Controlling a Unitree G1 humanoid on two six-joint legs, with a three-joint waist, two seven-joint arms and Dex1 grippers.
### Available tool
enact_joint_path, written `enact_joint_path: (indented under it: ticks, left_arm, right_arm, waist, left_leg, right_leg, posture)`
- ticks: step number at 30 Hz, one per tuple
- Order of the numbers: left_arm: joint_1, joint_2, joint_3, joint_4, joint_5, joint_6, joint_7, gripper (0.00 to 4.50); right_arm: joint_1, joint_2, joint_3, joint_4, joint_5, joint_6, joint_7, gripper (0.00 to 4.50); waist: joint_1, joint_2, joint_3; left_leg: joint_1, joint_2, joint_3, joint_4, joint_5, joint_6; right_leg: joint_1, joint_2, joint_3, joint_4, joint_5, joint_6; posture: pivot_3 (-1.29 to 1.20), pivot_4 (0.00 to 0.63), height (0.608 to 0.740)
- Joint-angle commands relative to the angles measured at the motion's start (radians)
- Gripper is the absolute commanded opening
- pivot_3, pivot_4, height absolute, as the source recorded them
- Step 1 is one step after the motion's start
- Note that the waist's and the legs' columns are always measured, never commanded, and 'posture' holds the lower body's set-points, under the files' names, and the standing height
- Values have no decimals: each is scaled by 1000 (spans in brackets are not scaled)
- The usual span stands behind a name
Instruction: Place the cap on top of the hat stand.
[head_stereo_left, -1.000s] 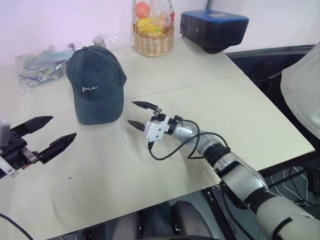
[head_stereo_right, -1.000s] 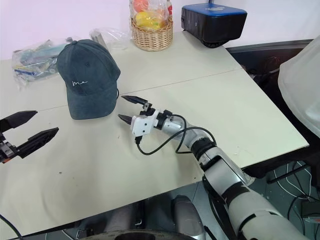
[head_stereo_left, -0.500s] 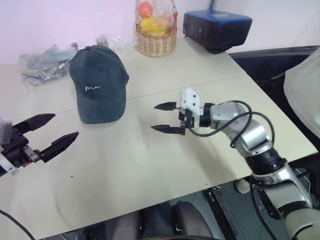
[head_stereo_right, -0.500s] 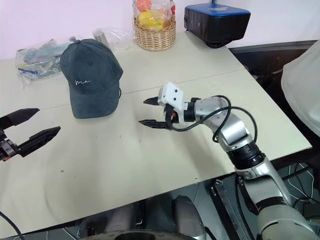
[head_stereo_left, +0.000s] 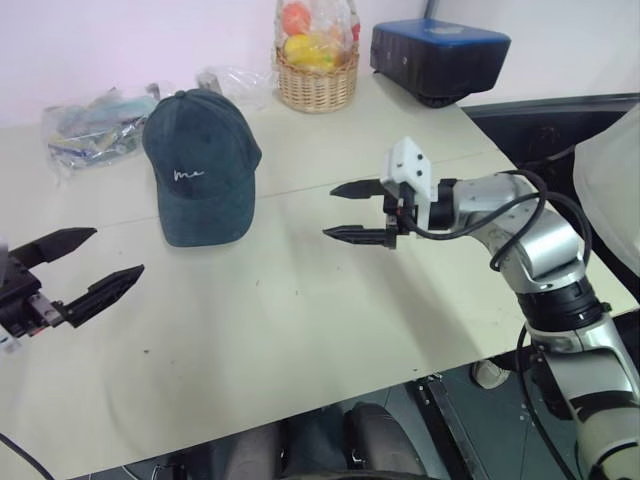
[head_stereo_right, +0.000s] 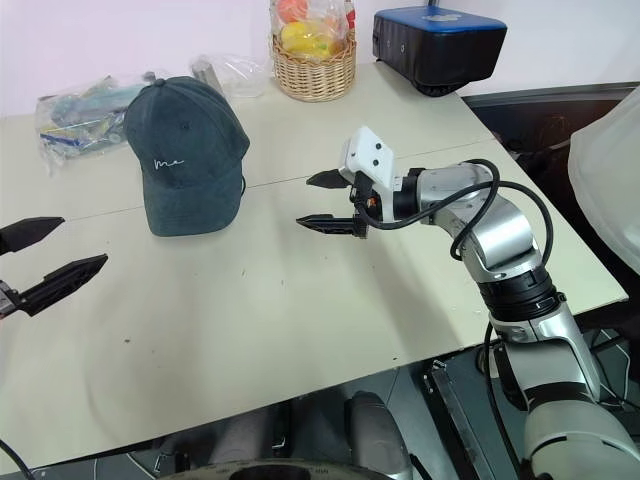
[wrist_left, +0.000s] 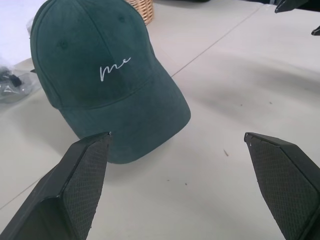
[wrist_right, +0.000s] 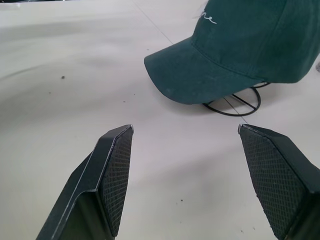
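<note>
The dark teal cap (head_stereo_left: 200, 165) with white cursive stitching sits at the table's back left, brim toward me. It rests over the hat stand, whose black wire base ring (wrist_right: 235, 105) shows beneath the brim; the rest of the stand is hidden under the cap. My right gripper (head_stereo_left: 332, 211) hovers open and empty to the right of the cap, well apart from it, fingers pointing left at it. My left gripper (head_stereo_left: 115, 252) is open and empty at the front left, in front of the cap. The left wrist view shows the cap (wrist_left: 105, 75) beyond the spread fingers.
A wicker basket of fruit (head_stereo_left: 315, 75) and a dark blue box (head_stereo_left: 440, 55) stand at the back of the beige table (head_stereo_left: 300, 320). Clear plastic bags (head_stereo_left: 95, 125) lie at the back left. A white cloth (head_stereo_left: 610, 170) hangs beyond the table's right edge.
My right gripper has drawn away from the cap's brim, rightward and upward, and its wrist has rolled over. The left gripper and the cap stayed put.
</note>
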Motion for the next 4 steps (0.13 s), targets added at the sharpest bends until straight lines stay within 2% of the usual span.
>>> enact_joint_path:
  ticks: [1,4]
  left_arm:
    - [-11,5,26,-21,-3,-11,6,4500]
    - [-20,0,8,-25,6,-21,10,4500]
  right_arm:
    - [-33,4,-47,-5,-1,-18,7,3419]
    - [-38,7,-51,2,-6,-20,9,3419]
  waist:
    - [0,0,0]
    - [0,0,0]
  left_leg:
    - [0,0,0,0,0,0]
    - [0,0,0,0,0,0]
  right_leg:
    - [0,0,0,0,0,0]
    - [0,0,0,0,0,0]
  posture:
    - [0,150,740]
    - [0,150,740]
